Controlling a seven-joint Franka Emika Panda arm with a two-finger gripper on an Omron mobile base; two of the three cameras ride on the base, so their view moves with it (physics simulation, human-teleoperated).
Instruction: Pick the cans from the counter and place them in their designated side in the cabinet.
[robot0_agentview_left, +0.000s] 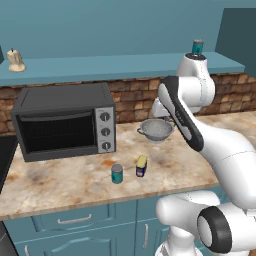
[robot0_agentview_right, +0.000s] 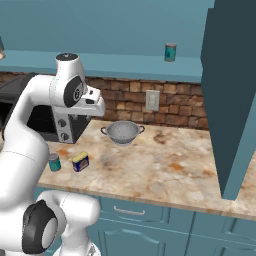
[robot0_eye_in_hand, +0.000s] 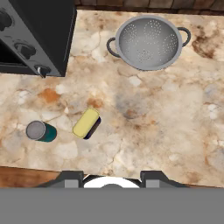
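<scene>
Jaws wide apart, nothing held, hovering high above the counter (robot0_eye_in_hand: 166, 131). Teal can (robot0_eye_in_hand: 41, 131) and yellow-topped blue can (robot0_eye_in_hand: 86, 124) stand just beside each other near the front edge, colander (robot0_eye_in_hand: 148, 42) well apart. Centre over one can, descend straight; a third can (robot0_agentview_right: 170, 51) already sits on the cabinet (robot0_agentview_right: 125, 65).

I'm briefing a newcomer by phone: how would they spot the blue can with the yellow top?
Start at the black toaster oven on the counter. Before its knobs stand two cans; take the right one, the dark blue can, beside the teal can. It alone has a yellow top.
</scene>
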